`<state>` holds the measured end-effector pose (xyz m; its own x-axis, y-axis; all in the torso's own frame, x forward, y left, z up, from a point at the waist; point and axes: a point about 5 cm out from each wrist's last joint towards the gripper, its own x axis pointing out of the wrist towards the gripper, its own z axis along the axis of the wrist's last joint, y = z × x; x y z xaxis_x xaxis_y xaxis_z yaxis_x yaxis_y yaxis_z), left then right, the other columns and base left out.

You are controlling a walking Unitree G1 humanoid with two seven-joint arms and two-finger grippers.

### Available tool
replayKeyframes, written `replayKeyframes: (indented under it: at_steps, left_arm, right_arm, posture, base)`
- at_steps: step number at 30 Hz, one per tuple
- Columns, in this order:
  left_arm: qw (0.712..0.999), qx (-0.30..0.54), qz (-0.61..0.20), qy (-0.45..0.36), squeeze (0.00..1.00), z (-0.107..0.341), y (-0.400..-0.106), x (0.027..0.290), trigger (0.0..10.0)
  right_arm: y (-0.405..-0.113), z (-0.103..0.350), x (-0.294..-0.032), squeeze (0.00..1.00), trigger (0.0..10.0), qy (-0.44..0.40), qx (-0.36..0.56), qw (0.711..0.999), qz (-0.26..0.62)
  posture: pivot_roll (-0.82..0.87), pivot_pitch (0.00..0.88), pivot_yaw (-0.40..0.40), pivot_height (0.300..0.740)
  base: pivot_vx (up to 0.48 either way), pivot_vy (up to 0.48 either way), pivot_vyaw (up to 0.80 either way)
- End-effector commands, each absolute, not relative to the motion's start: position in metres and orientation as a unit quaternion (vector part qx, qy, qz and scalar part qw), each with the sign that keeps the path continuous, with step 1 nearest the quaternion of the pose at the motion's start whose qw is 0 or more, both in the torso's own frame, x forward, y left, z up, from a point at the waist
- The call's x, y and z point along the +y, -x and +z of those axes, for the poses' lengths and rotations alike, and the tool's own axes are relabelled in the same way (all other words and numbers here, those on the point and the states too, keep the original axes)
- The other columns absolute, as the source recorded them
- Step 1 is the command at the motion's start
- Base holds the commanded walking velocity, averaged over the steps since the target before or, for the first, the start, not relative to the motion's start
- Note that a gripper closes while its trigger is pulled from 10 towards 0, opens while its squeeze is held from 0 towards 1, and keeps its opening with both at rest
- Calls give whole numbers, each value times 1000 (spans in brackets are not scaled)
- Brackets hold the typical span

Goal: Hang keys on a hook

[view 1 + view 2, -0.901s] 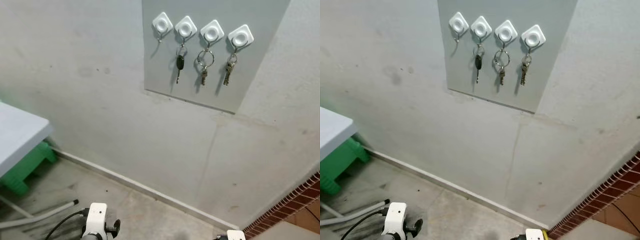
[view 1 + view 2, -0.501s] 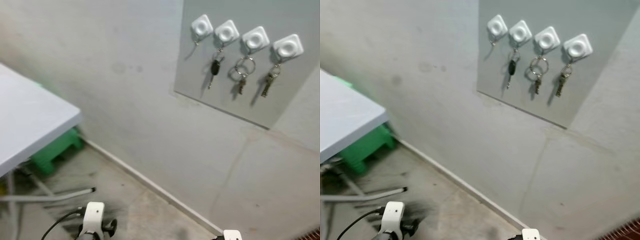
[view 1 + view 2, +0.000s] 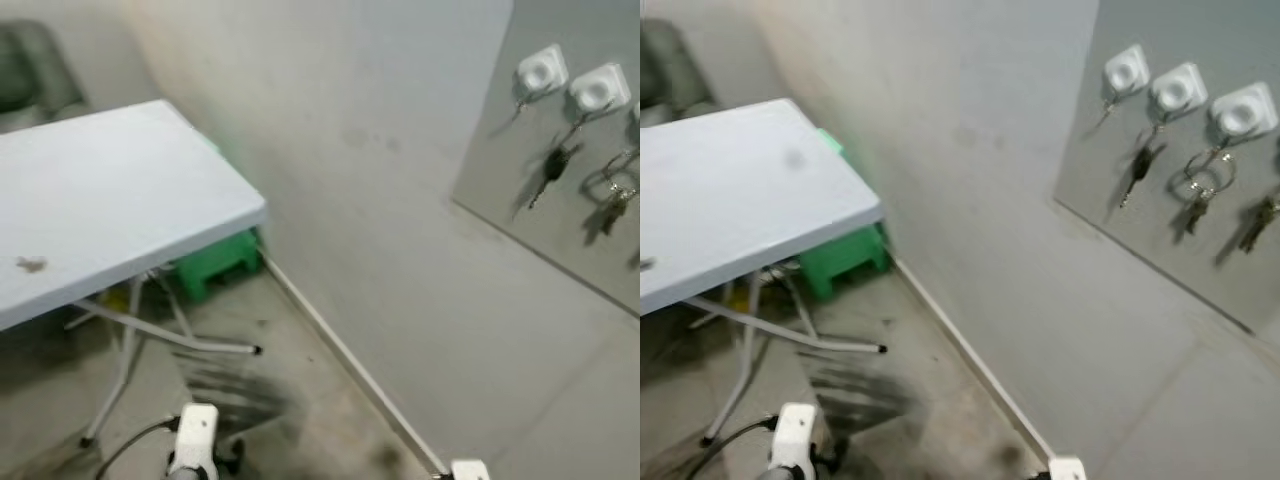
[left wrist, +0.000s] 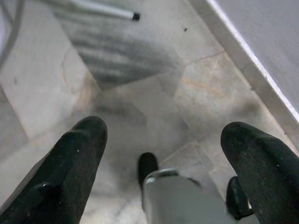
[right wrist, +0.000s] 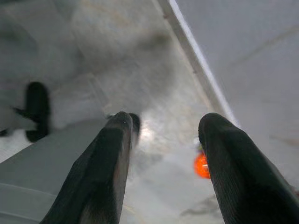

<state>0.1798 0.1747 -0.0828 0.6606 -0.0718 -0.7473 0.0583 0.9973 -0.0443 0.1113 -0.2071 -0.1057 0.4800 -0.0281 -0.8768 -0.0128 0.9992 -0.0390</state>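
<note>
- While our head faces the white folding table (image 3: pixel 120 200), the left eye view puts the hook panel (image 3: pixel 560 200) high and to our right on the wall, so the hooks lie up and right of both arms, nearer the right one. The leftmost hook (image 3: pixel 541 72) looks bare; the next hook (image 3: pixel 598 88) carries a dark key (image 3: pixel 550 168) hanging with its long axis tilted in this blurred frame. On the tabletop we see a small dark speck (image 3: pixel 30 264), too small to say whether it is a set of keys. Our left wrist (image 3: pixel 196 440) and right wrist (image 3: pixel 468 470) hang low at the frame's bottom edge.
- As seen from the right eye view, three hooks show, the third (image 3: pixel 1243 110) bearing a key ring (image 3: pixel 1202 180); another bunch is cut off at the right edge. A green stool (image 3: pixel 840 262) sits under the table by the wall.
- Looking along the left gripper (image 4: pixel 163 154), we find its fingers spread wide over bare floor, holding nothing.
- Looking along the right gripper (image 5: pixel 166 140), we find its fingers likewise apart and empty above the floor by the white skirting (image 5: pixel 196 60); an orange blob (image 5: pixel 201 165) by one finger is too blurred to name.
</note>
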Motion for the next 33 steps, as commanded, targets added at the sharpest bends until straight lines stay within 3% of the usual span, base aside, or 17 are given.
replayKeyframes:
  at_steps: [1,26,33]
  left_arm:
    - [910,414,-27,-4,0,-82,-178,185,10000]
    - [912,409,-20,5,0,-82,-179,185,10000]
    - [913,407,-15,12,0,-81,-180,185,10000]
  right_arm:
    - [-123,-103,-200,0,10000,17,496,868,5]
    - [-120,-104,-199,0,10000,4,497,868,0]
    - [-120,-104,-199,0,10000,-5,495,869,-8]
  posture:
    - [-46,0,-21,740]
    - [-41,0,-24,740]
    - [-41,0,-23,740]
  base:
    - [0,0,800]
    - [0,0,800]
    - [0,0,83]
